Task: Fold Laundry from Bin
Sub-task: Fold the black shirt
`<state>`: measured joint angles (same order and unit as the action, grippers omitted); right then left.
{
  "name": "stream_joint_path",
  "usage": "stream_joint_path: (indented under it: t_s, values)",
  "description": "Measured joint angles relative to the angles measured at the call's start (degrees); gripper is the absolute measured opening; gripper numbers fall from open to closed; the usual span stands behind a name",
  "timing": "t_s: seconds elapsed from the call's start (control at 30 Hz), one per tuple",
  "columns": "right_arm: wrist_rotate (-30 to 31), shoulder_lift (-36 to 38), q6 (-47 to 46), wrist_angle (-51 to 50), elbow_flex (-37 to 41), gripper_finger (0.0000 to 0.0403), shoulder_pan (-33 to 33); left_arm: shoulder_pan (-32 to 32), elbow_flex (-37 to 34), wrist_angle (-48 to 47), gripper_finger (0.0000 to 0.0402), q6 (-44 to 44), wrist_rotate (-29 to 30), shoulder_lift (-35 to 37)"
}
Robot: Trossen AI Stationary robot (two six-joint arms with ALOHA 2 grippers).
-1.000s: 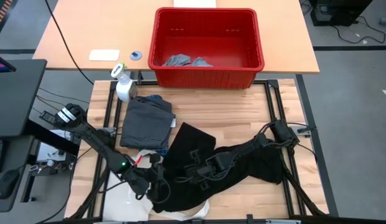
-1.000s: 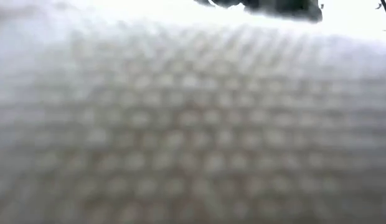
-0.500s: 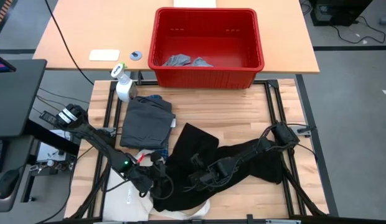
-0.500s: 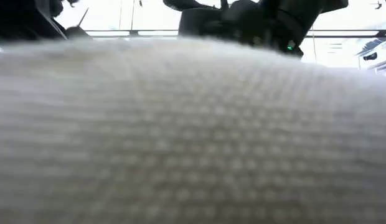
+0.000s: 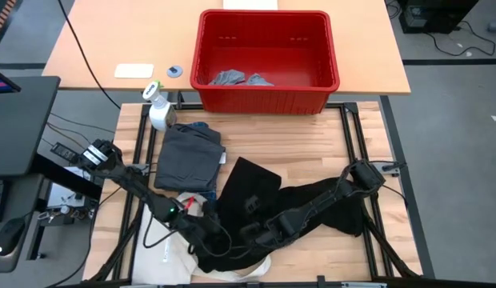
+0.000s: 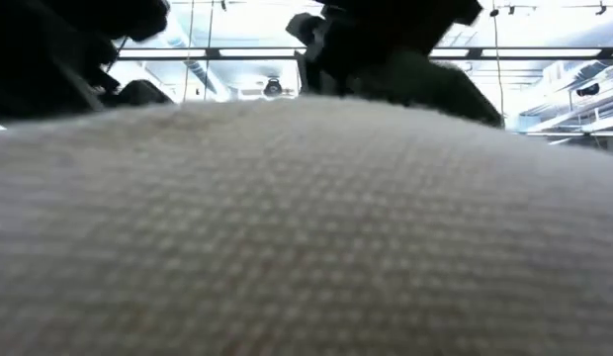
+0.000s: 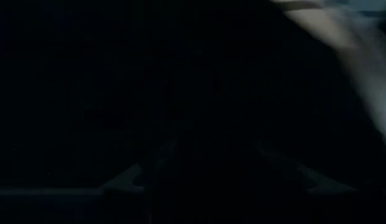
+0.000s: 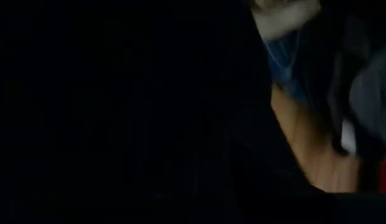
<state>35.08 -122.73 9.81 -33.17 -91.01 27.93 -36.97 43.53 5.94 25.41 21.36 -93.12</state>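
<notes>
Right now I see both my left gripper (image 5: 206, 237) and right gripper (image 5: 250, 234) buried low in the black garment (image 5: 256, 204), the left one's fingers partly open, though I cannot tell how the right one's fingers stand.

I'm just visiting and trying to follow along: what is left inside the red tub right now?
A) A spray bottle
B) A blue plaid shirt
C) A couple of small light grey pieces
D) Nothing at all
C. The high view shows small light grey pieces lying at the near left of the red tub, with the rest of its floor bare; the spray bottle stands outside it on the table.
</notes>
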Motion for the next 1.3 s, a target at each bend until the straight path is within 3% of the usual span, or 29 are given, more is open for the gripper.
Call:
stream_joint_path:
  t_s: [0.1,0.23,0.4,0.67,0.8,1.07,1.3]
  values:
    - [-0.91,0.02,-7.68,-6.06,-2.93,0.01,-2.3,-1.35,0.0,2.93,0.0189,-2.09,-4.79,0.0]
    - [-6.34,0.05,-12.6,-6.68,-3.5,0.0105,-7.03,-2.49,0.04,3.31,0.0189,-2.25,-5.72,0.07]
    - [-14.82,-0.07,-10.49,-3.66,-2.05,0.0137,-13.48,-2.47,0.03,2.74,0.0189,-1.51,-5.68,0.05]
    - [-20.94,-0.05,-2.22,4.21,1.82,0.0222,-19.76,-2.47,0.0,2.06,0.0189,-1.63,-5.66,0.04]
    - [-18.22,-0.05,-1.82,5.11,3.98,0.0237,-21.34,-2.49,0.0,1.22,0.0189,-1.57,-5.65,0.04]
    - [-20.98,0.15,-0.88,12.75,8.74,0.0186,-23.1,-2.49,0.0,0.98,0.0189,-1.58,-5.16,0.04]
    - [-19.33,0.12,-2.01,12.59,9.11,0.0073,-23.39,-2.49,0.0,0.81,0.0189,-1.56,-5.13,0.04]
